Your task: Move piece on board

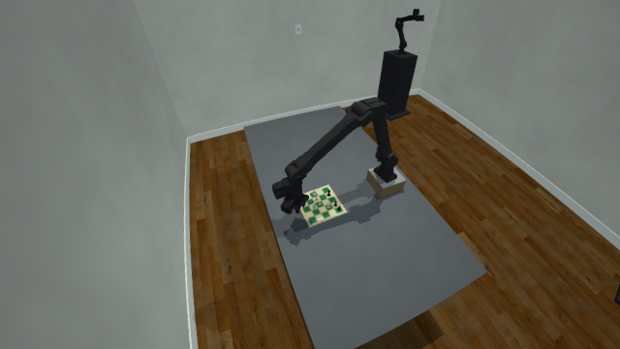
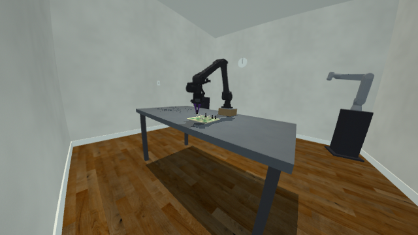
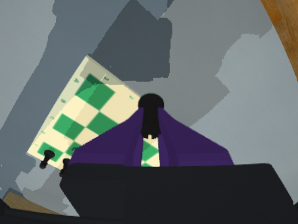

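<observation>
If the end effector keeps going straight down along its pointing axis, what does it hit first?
Probably the grey table, just off the board edge. The end effector is shut on a dark piece, so that piece would touch down first; depth is unclear.
</observation>
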{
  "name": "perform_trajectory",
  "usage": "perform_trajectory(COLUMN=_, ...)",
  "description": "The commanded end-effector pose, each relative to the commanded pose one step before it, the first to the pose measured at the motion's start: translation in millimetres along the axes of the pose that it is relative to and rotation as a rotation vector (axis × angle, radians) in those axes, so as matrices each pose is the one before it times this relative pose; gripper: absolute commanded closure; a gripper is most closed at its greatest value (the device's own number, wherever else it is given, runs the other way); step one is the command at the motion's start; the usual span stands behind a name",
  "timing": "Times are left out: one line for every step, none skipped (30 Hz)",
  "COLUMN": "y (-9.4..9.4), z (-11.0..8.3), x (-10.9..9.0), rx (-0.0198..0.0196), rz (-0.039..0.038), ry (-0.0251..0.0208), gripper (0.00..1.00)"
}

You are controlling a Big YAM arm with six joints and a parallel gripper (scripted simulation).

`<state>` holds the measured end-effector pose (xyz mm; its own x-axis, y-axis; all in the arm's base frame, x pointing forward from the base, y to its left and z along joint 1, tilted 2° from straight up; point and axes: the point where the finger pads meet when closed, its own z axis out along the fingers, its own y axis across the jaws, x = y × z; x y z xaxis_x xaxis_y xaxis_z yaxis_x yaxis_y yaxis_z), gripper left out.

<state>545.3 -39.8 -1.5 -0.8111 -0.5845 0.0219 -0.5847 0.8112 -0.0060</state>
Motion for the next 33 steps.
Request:
perform_trajectory(y=-4.66, z=18.47, x=4.2, rx=0.00384, rz=0.01079, ry=-0.00519, gripper=1.0)
perform_trajectory(y=-0.23, z=5.22, x=0.33, rx=-0.00006, rz=0.00003, ry=0.00008, gripper=1.0)
perform_trajectory(y=0.0, z=0.0, x=0.0, rx=0.0, rz=0.0, ry=0.0, gripper=1.0)
perform_trajectory(y=0.0, z=0.0, x=0.0, rx=0.0, rz=0.0, ry=0.0, gripper=1.0)
perform_trajectory(y=-2.21, z=-4.68, x=-1.77, rx=0.0119, rz=0.00037, ry=-0.01431, gripper=1.0)
perform_trajectory(y=1.38, z=12.28, x=2.03, rx=-0.00898, rz=-0.00023, ry=0.0108, gripper=1.0)
perform_trajectory(y=0.34, z=7.3, x=0.9, rx=-0.00311, rz=-0.00006, ry=0.00374, gripper=1.0)
perform_trajectory(y=-0.2, z=4.57, x=0.29, rx=-0.00006, rz=0.00002, ry=0.00007, gripper=1.0)
perform_trajectory(y=-0.19, z=4.28, x=0.28, rx=-0.00006, rz=0.00002, ry=0.00007, gripper=1.0)
perform_trajectory(y=-0.17, z=3.96, x=0.26, rx=-0.00005, rz=0.00002, ry=0.00006, gripper=1.0)
perform_trajectory(y=-0.16, z=3.61, x=0.23, rx=-0.00005, rz=0.00002, ry=0.00006, gripper=1.0)
perform_trajectory(y=-0.13, z=3.22, x=0.2, rx=-0.00004, rz=0.0, ry=0.00005, gripper=1.0)
perform_trajectory(y=-0.09, z=2.84, x=0.16, rx=-0.00004, rz=-0.00005, ry=0.00004, gripper=1.0)
perform_trajectory(y=-1.98, z=-5.44, x=-1.98, rx=0.00962, rz=0.00014, ry=-0.01143, gripper=1.0)
perform_trajectory(y=-2.05, z=-6.52, x=-2.28, rx=0.01047, rz=-0.00006, ry=-0.01244, gripper=1.0)
perform_trajectory(y=-0.8, z=-2.16, x=-1.13, rx=0.00461, rz=-0.00041, ry=-0.00549, gripper=1.0)
perform_trajectory(y=1.06, z=4.49, x=0.77, rx=-0.00404, rz=-0.00074, ry=0.00478, gripper=1.0)
perform_trajectory(y=1.72, z=6.71, x=1.53, rx=-0.00721, rz=-0.00068, ry=0.00855, gripper=1.0)
perform_trajectory(y=1.08, z=4.35, x=1.02, rx=-0.00467, rz=-0.00024, ry=0.00554, gripper=1.0)
perform_trajectory(y=0.0, z=0.0, x=0.0, rx=0.0, rz=0.0, ry=0.0, gripper=1.0)
perform_trajectory(y=0.0, z=0.0, x=0.0, rx=0.0, rz=0.0, ry=0.0, gripper=1.0)
perform_trajectory(y=0.38, z=1.76, x=0.42, rx=-0.00179, rz=-0.00007, ry=0.00213, gripper=1.0)
perform_trajectory(y=-0.02, z=0.07, x=-0.01, rx=0.00006, rz=0.0, ry=-0.00007, gripper=1.0)
perform_trajectory(y=-0.25, z=-0.94, x=-0.27, rx=0.00118, rz=0.00003, ry=-0.0014, gripper=1.0)
perform_trajectory(y=-0.29, z=-1.12, x=-0.31, rx=0.00138, rz=0.00004, ry=-0.00163, gripper=1.0)
perform_trajectory(y=-0.29, z=-1.12, x=-0.31, rx=0.00138, rz=0.00004, ry=-0.00164, gripper=1.0)
perform_trajectory(y=-0.08, z=-0.31, x=-0.09, rx=0.00039, rz=0.00001, ry=-0.00046, gripper=1.0)
perform_trajectory(y=0.0, z=0.0, x=0.0, rx=0.0, rz=0.0, ry=0.0, gripper=1.0)
perform_trajectory(y=0.0, z=0.0, x=0.0, rx=0.0, rz=0.0, ry=0.0, gripper=1.0)
perform_trajectory(y=0.0, z=0.0, x=0.0, rx=0.0, rz=0.0, ry=0.0, gripper=1.0)
perform_trajectory(y=0.0, z=0.0, x=0.0, rx=0.0, rz=0.0, ry=0.0, gripper=1.0)
perform_trajectory(y=0.0, z=0.0, x=0.0, rx=0.0, rz=0.0, ry=0.0, gripper=1.0)
perform_trajectory(y=0.0, z=0.0, x=0.0, rx=0.0, rz=0.0, ry=0.0, gripper=1.0)
